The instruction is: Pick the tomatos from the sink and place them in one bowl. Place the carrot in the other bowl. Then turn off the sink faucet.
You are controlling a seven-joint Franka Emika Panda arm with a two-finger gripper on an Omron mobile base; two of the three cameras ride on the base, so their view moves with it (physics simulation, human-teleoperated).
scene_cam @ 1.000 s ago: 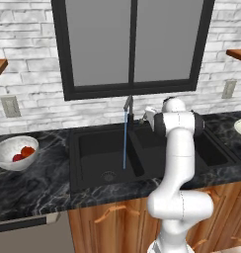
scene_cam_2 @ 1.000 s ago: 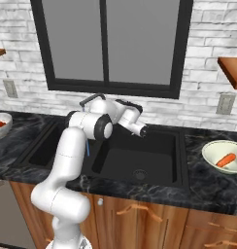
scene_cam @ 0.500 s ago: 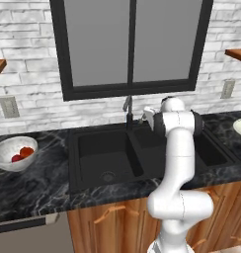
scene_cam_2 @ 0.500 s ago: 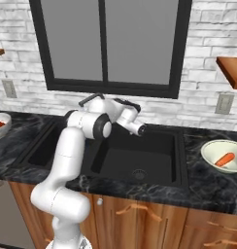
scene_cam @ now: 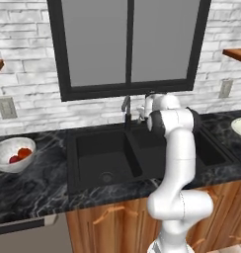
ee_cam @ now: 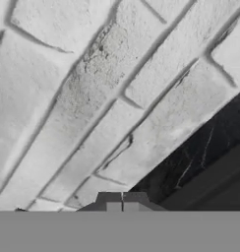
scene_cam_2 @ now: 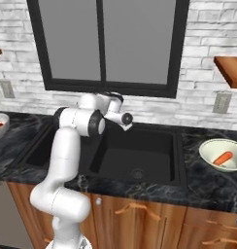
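The black double sink (scene_cam: 105, 150) lies in dark stone, and no water runs from the thin grey faucet (scene_cam: 126, 109) behind it. My gripper (scene_cam: 140, 113) sits just right of the faucet's base, close to the brick wall, shut with nothing between its fingertips (ee_cam: 112, 201). Two red tomatos (scene_cam: 20, 155) rest in the mottled grey-white bowl (scene_cam: 6, 157) on the left counter. The orange carrot (scene_cam_2: 222, 158) lies in the pale cream bowl (scene_cam_2: 211, 151) on the right counter. From the right, my gripper (scene_cam_2: 126, 120) hangs over the sink's back edge (scene_cam_2: 140, 127).
A dark-framed window (scene_cam: 127, 44) fills the white brick wall behind the sink. Wall outlets (scene_cam: 6, 106) flank it, and a wooden shelf (scene_cam_2: 229, 70) juts out at the upper right. Wooden cabinets (scene_cam_2: 140, 219) run under the counter.
The blue water stream that fell from the faucet one second ago is gone. My hand has drawn slightly back from the faucet's base.
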